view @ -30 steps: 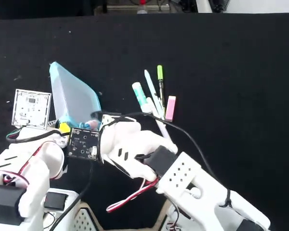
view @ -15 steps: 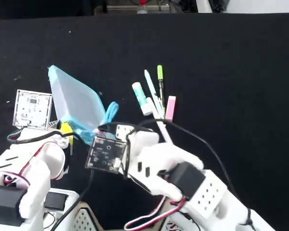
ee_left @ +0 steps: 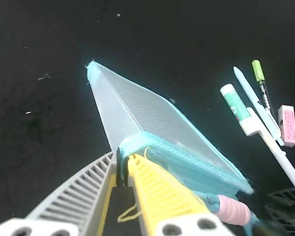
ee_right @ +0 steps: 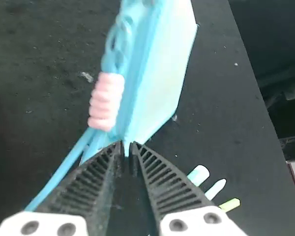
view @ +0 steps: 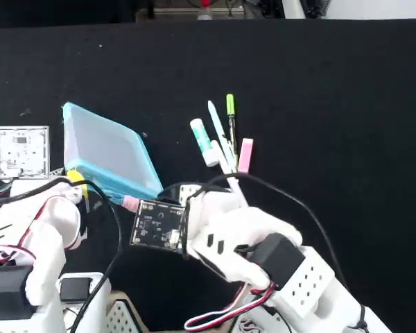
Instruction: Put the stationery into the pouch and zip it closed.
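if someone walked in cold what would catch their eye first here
The bright turquoise pouch stands out against the black table. The left gripper pinches its near edge at one corner, and the right gripper is shut and empty near the pink zipper bead. Beside it, the stationery, pens and a pink eraser, lies in a loose bundle outside the pouch.

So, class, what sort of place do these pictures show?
Probably a robotics lab bench: two white arms with bare circuit boards and loose wiring stand at a black table, with a blue pouch and pens as test items.
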Controlling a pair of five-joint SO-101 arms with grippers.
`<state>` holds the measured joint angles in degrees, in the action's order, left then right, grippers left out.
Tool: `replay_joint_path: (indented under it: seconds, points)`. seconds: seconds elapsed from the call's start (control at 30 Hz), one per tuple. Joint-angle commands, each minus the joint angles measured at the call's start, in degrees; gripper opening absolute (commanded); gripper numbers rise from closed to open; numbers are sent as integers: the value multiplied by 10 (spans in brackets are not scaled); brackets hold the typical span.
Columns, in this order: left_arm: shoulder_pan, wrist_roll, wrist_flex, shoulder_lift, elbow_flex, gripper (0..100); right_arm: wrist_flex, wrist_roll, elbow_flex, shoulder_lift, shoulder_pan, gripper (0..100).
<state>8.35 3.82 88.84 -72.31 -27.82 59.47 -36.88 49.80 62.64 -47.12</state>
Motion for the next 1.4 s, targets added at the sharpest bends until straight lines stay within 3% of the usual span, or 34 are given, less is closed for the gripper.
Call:
replay_joint_path:
  seconds: [0.0,0.1,0.2,0.3,0.7,0.97,1.37]
  points:
    - [10,-20,-10,3,22,30,-35,14,-19,9,10,11]
    - [10,-25,-11,3,22,30,-59,100,-19,12,-18,35]
    - [10,-25,-10,3,22,30,-62,174,-15,12,-59,171]
    - [10,-24,-9,3,22,30,-67,171,-4,11,-96,253]
    - [9,-23,-9,3,22,30,-251,144,108,8,-114,225]
    - [9,-23,-10,3,22,30,-281,143,125,7,-51,179]
    - [9,-23,-8,3,22,30,-277,127,131,7,-49,162]
